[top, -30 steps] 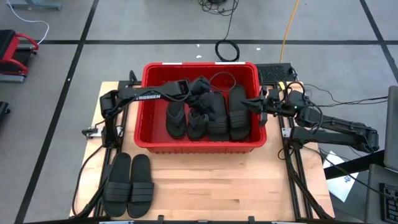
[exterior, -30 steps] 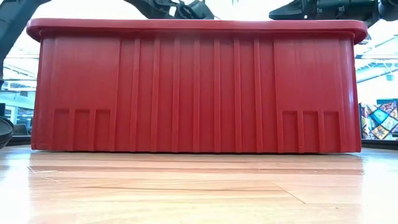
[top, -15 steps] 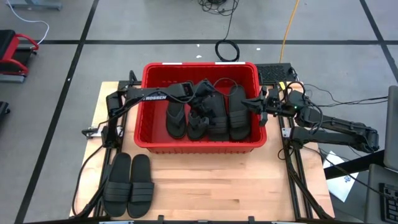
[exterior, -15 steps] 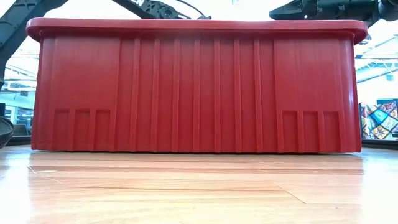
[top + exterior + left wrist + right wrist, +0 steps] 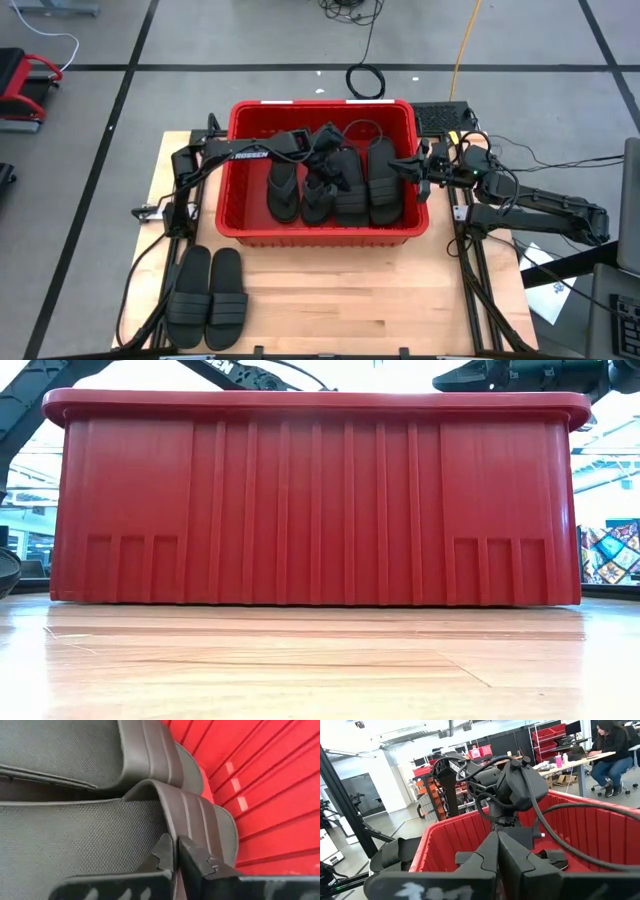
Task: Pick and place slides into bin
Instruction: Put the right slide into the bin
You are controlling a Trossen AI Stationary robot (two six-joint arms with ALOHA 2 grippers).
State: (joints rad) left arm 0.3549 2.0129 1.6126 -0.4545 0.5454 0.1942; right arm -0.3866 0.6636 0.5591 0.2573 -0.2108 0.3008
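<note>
The red bin [image 5: 322,104] stands at the table's far middle and fills the low view [image 5: 320,500]. Several black slides [image 5: 383,185] lie side by side in it. My left gripper [image 5: 330,160] reaches into the bin from its left side and is shut [image 5: 176,852] at the ribbed strap of one slide. My right gripper [image 5: 395,164] hangs shut [image 5: 496,851] over the bin's right rim and touches nothing. Two more slides [image 5: 207,298] lie flat side by side on the table's near left. My left gripper has its shut fingertips [image 5: 166,849] on the near edge of a slide's ribbed strap [image 5: 184,820], where the strap meets the footbed. The strap's edge shows between the fingers. They slant down from the bin's left side. The slide lies in the bin beside another.
The wooden tabletop [image 5: 340,300] in front of the bin is bare except for the two slides. Cables and a black box [image 5: 440,116] lie off the table's far right. A person [image 5: 610,745] sits at a desk in the room beyond.
My left gripper has sunk below the bin's rim toward the slides inside and has shut its fingers. The slides in the bin have stayed where they were.
</note>
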